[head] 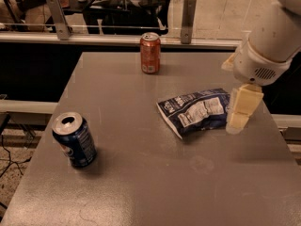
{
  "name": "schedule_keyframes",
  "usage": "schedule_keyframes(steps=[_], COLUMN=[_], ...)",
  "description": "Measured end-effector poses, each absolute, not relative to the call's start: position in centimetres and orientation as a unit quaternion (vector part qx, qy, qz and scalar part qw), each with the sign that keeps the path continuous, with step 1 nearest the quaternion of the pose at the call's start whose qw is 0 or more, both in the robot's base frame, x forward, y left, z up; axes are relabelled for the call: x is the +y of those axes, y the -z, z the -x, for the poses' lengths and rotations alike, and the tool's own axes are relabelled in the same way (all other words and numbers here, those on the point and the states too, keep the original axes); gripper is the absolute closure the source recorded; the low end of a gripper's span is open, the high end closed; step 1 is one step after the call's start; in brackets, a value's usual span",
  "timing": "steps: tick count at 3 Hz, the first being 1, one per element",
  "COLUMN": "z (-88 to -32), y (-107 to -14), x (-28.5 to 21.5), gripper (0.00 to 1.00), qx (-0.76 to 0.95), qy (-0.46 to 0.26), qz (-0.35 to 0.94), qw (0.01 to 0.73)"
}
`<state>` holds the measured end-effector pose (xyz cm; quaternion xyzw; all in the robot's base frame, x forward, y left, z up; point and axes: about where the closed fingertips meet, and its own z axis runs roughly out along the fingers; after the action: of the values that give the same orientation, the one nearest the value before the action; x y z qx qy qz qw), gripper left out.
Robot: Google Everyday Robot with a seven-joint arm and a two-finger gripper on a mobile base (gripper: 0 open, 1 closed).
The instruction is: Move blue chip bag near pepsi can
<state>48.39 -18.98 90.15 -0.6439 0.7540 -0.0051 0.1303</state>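
Note:
The blue chip bag (197, 111) lies flat on the grey table (141, 173), right of centre, with its white label panel facing up. The pepsi can (74, 139) stands upright near the table's left front, well apart from the bag. My gripper (241, 111) hangs from the white arm at the right, its cream-coloured fingers pointing down just at the bag's right end, slightly above the table.
An orange-red soda can (150, 52) stands upright near the table's far edge. A metal rail with posts (188, 14) runs behind the table. The table's right edge is close to the gripper.

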Motion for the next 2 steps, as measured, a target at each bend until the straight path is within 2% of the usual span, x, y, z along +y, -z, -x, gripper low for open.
schedule_keyframes(steps=[2], z=[-49.8], y=[-85.9], x=[-16.7], gripper=[0.02], qx=[0.735], qy=[-0.009], qz=[0.667], qw=[0.122])
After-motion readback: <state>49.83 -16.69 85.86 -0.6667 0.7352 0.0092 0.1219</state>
